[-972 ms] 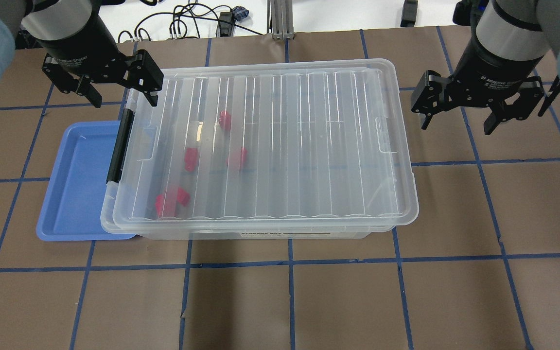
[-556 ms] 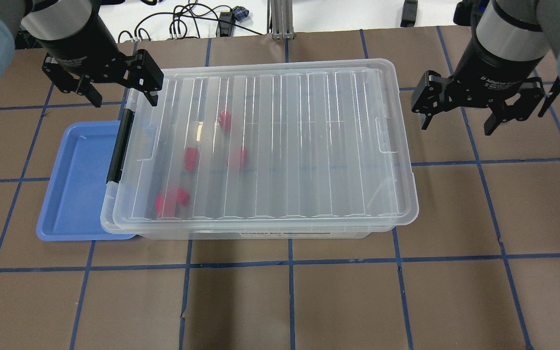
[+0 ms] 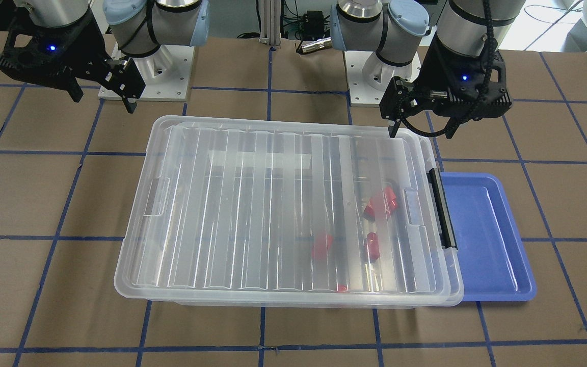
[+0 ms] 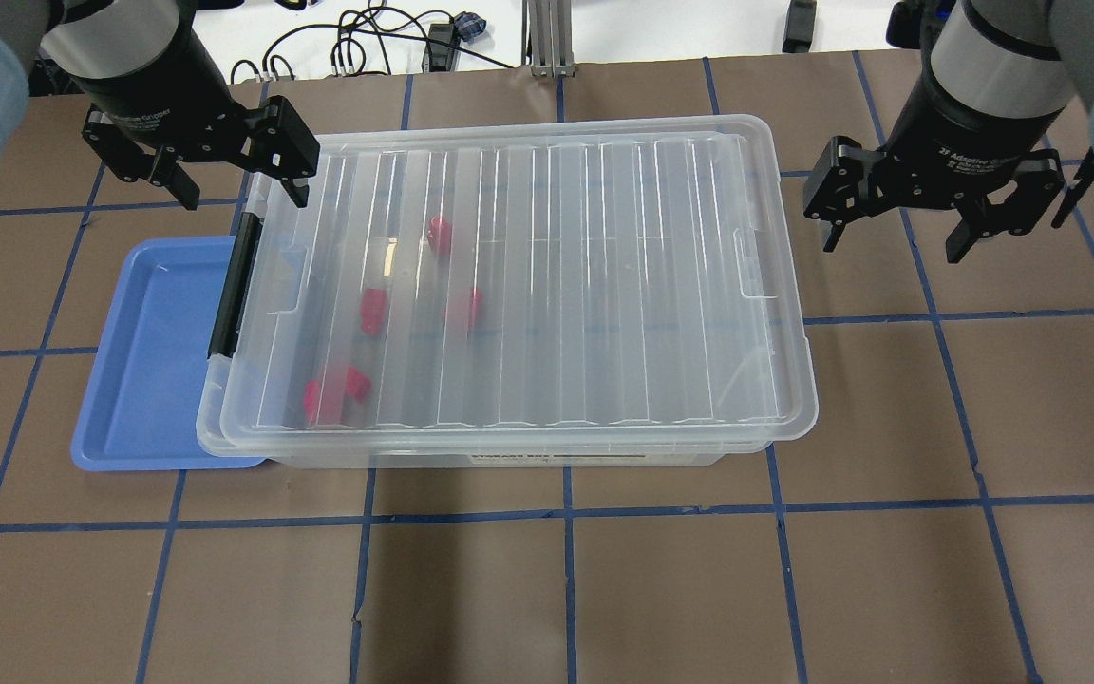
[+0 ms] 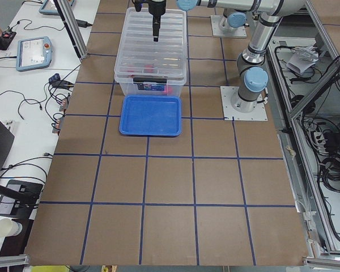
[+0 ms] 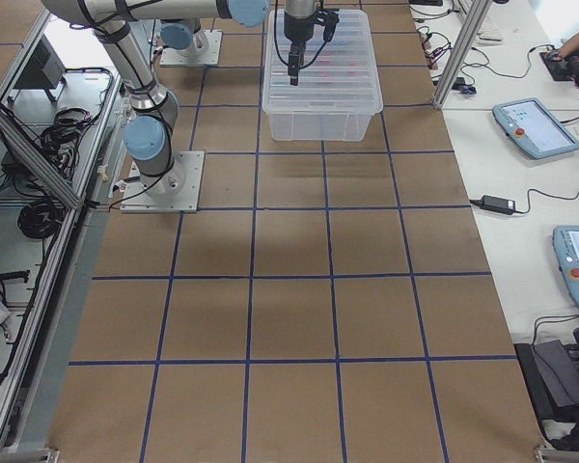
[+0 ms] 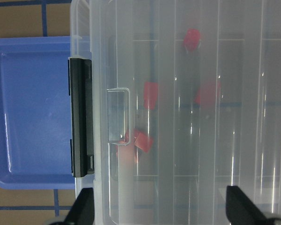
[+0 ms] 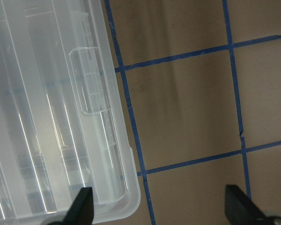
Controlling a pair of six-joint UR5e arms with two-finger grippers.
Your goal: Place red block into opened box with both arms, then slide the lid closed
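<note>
red blocks [image 4: 371, 309] are seen inside the box [image 4: 604, 458], under the lid [image 4: 556, 285], which is laid over nearly the whole opening. the placing is judged done, the slide-shut step at its tail end. the left gripper [image 4: 243, 195] is held spread wide and empty over the far corner by the latch bar [image 4: 232, 285], beside the blue tray [image 4: 148, 361]. the right gripper [image 4: 891, 249], likewise spread and empty, is hung off the opposite end. a light squaring push toward the latch may be called for.

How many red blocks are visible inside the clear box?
5 red blocks under the lid, near the latch end: one farthest from the robot, two in the middle, a touching pair nearest it. Blurred; more may hide.
</note>
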